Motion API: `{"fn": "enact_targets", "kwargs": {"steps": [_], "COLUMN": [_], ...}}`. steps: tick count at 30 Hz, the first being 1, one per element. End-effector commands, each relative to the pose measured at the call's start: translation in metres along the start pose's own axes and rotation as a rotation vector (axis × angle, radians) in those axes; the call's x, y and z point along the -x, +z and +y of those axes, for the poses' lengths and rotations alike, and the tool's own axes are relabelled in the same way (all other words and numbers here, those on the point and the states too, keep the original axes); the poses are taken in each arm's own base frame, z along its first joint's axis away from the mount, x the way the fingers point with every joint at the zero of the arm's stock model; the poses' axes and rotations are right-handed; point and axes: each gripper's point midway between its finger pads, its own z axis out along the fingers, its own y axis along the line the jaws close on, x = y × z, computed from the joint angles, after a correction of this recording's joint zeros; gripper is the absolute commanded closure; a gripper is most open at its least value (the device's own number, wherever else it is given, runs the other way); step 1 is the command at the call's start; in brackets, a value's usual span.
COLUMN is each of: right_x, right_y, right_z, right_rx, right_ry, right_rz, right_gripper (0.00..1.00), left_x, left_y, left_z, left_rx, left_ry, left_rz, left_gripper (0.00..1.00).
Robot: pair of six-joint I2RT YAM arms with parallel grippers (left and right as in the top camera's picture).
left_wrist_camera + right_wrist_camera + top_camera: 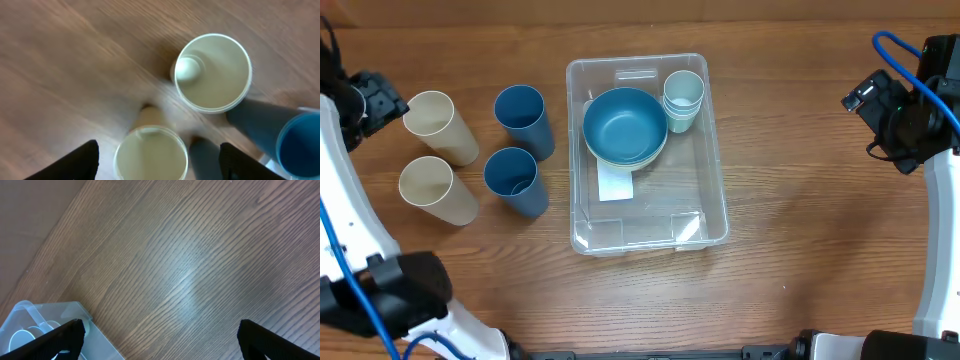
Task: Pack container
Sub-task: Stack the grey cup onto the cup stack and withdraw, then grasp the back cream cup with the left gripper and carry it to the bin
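Note:
The clear container (712,180) stands mid-table with a white label (616,186) on its bottom. Inside it are a blue bowl (625,125) and a stack of pale cups (683,98). To its left stand two cream cups (440,125) (437,188) and two blue cups (523,120) (515,180). My left gripper (370,100) is open and empty at the far left. In the left wrist view its fingers (157,162) frame one cream cup (151,152) from above, with another cream cup (214,71) beyond. My right gripper (882,108) is open and empty over bare table at the far right (160,340).
A blue cup (295,142) shows at the right edge of the left wrist view. A corner of the container (45,317) shows at the bottom left of the right wrist view. The table is brown wood (820,220).

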Motion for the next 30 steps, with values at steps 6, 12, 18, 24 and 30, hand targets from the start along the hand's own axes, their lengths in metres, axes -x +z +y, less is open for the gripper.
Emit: {"fn": "enact_targets", "kwargs": {"steps": [6, 12, 18, 24, 30], "right_x": [0.002, 0.002, 0.002, 0.002, 0.002], "right_y": [-0.004, -0.004, -0.004, -0.004, -0.004], "right_z": [0.001, 0.001, 0.001, 0.001, 0.001], "right_rx": [0.007, 0.007, 0.007, 0.007, 0.007], "right_ry": [0.002, 0.002, 0.002, 0.002, 0.002], "right_rz": [-0.013, -0.013, -0.013, -0.013, -0.013], "right_gripper": [0.00, 0.00, 0.00, 0.00, 0.00], "left_x": [0.002, -0.003, 0.021, 0.025, -0.111], "left_y": [0.109, 0.153, 0.105, -0.059, -0.166], "left_z": [-0.013, -0.010, -0.018, -0.067, -0.192], "left_rx": [-0.047, -0.016, -0.036, -0.175, -0.429], "left_ry": [0.084, 0.083, 0.093, 0.198, 0.627], "left_rz": [0.178, 0.244, 0.127, -0.196, -0.262], "left_gripper": [0.40, 0.75, 0.96, 0.96, 0.96]}}
